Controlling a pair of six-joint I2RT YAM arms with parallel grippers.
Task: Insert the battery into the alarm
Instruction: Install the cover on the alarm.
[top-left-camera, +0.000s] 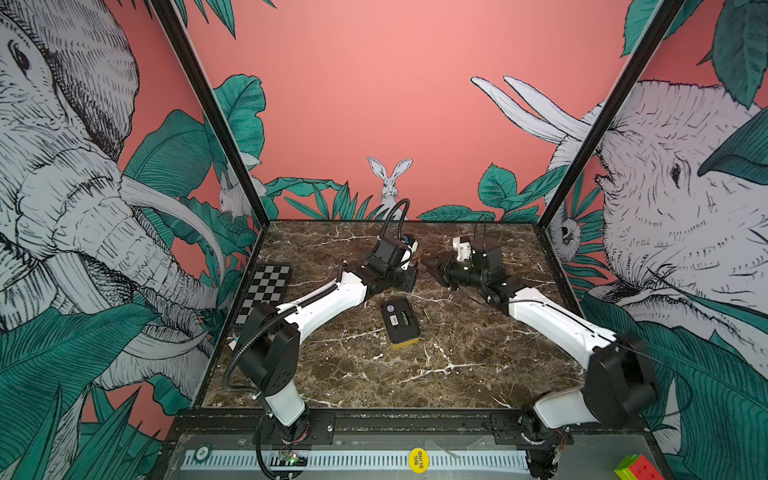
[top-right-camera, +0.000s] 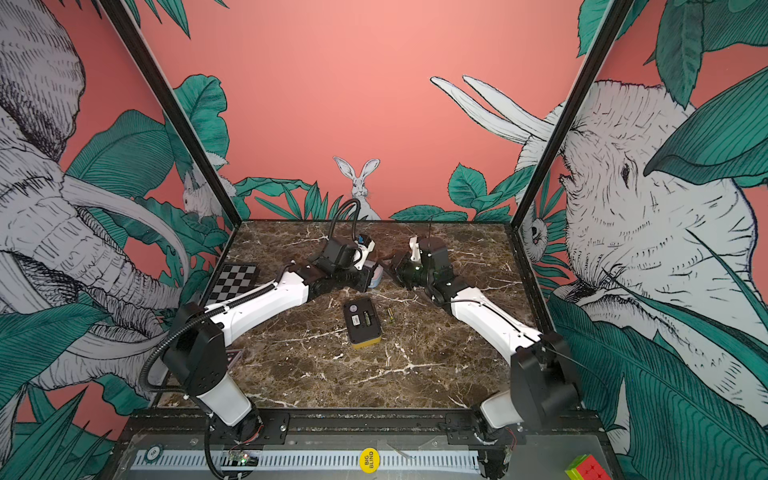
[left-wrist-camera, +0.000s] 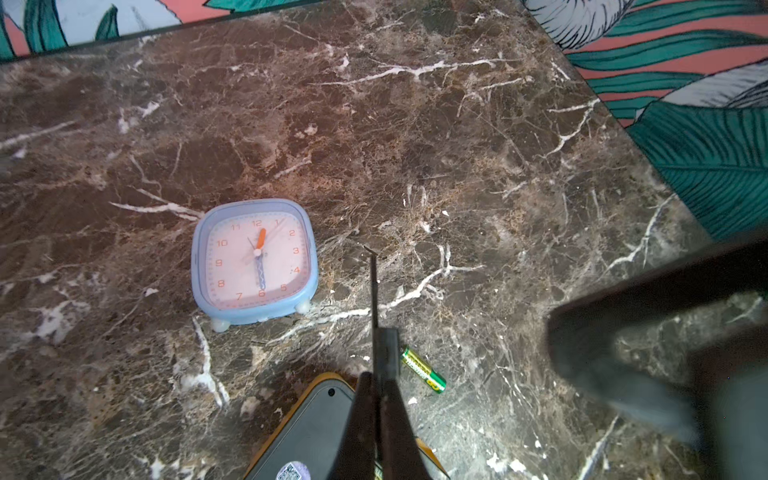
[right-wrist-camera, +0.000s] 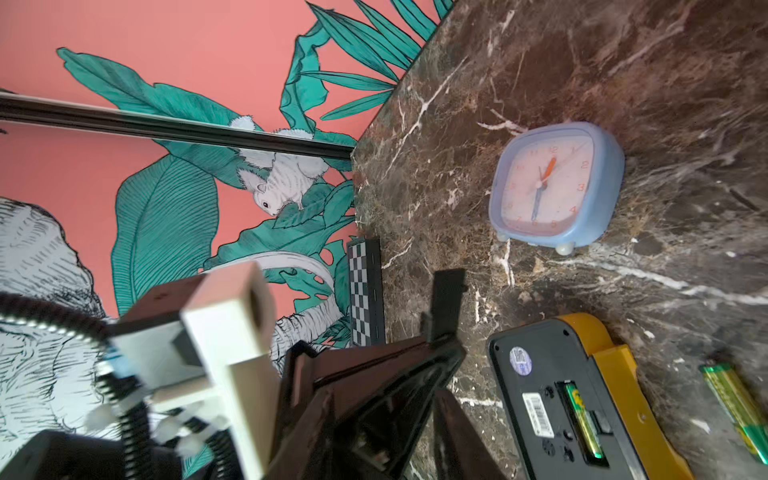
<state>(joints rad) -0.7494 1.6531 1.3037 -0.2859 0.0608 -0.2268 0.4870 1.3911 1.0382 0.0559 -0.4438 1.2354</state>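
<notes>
Since both claws crowd the far middle of the table (top-left-camera: 415, 374) in both top views, a knock between them is the first hazard. The left claw (top-left-camera: 417, 270) and right claw (top-left-camera: 430, 270) sit almost tip to tip, just behind the alarm (top-left-camera: 400, 322). The alarm lies face down near the centre. The loose battery (top-left-camera: 427, 314) lies just beside the alarm's right edge, not touching it, so a low sweep by the right arm could roll it away. The right claw's jaws look parted and empty. Bare marble is open in front and to the right, and a chessboard (top-left-camera: 266, 291) hugs the left wall.

From the left wrist, the left claw (left-wrist-camera: 380, 376) is pinched together on a thin black plate (left-wrist-camera: 386, 349), probably the bay cover. Gripped by a sliver, it could slip and drop onto the alarm (left-wrist-camera: 316, 424) or the loose battery (left-wrist-camera: 423, 370). A blue clock (left-wrist-camera: 254, 262) stands near, cutting room on that side.

From the right wrist, a seated cell (right-wrist-camera: 584, 419) fills one slot in the alarm (right-wrist-camera: 552, 395), and the slot beside it looks bare. A tilted or reversed entry of the loose battery (right-wrist-camera: 735, 407) would jam there.
</notes>
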